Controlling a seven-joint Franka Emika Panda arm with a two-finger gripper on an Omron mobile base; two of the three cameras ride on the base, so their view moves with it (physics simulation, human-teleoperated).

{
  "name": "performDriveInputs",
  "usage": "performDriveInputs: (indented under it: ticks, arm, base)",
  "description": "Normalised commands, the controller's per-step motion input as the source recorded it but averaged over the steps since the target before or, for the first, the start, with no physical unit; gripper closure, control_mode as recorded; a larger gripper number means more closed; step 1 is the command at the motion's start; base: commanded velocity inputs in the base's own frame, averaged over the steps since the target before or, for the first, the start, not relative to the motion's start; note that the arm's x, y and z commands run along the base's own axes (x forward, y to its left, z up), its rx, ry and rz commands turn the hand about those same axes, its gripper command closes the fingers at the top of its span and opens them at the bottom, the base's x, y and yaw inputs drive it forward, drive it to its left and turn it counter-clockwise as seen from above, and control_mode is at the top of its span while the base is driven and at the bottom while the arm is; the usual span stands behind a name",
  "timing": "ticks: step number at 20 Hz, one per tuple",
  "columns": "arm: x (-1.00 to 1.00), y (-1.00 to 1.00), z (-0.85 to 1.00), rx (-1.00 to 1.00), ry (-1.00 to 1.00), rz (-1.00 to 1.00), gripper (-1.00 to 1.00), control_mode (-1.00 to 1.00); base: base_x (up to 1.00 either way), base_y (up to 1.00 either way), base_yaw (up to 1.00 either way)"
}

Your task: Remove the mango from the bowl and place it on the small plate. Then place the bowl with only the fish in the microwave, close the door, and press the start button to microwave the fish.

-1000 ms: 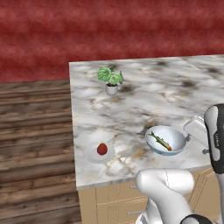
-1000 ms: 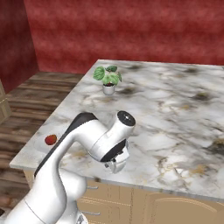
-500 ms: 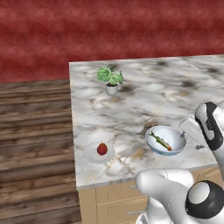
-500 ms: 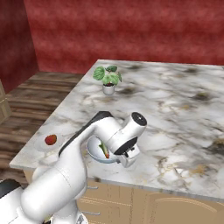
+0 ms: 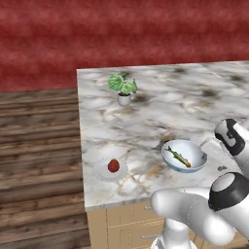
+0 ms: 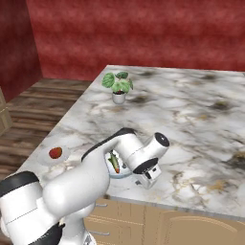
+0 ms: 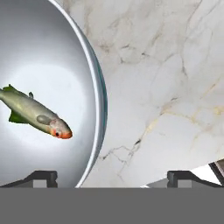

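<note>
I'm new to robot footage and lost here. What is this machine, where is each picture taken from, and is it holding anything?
It is a white robot arm on a drivable base in a rendered kitchen. Two cameras sit behind it, left and right; a third rides on the hand. On the marble counter lie a bowl containing a fish, a small plate carrying the mango, and a potted plant. In the hand view, the open gripper straddles the bowl's rim, one fingertip over the bowl, the other over the counter. It holds nothing.
</note>
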Motion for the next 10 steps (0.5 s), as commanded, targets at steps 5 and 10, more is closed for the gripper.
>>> performDriveInputs:
  ticks: [5,10]
  arm:
    - [0.42,0.00,-0.05,0.00,0.00,0.02,-1.00,-1.00]
    - [0.37,0.00,-0.12,0.00,0.00,0.03,-1.00,-1.00]
  base:
    - [0.00,0.00,0.00]
    - [0.00,0.00,0.00]
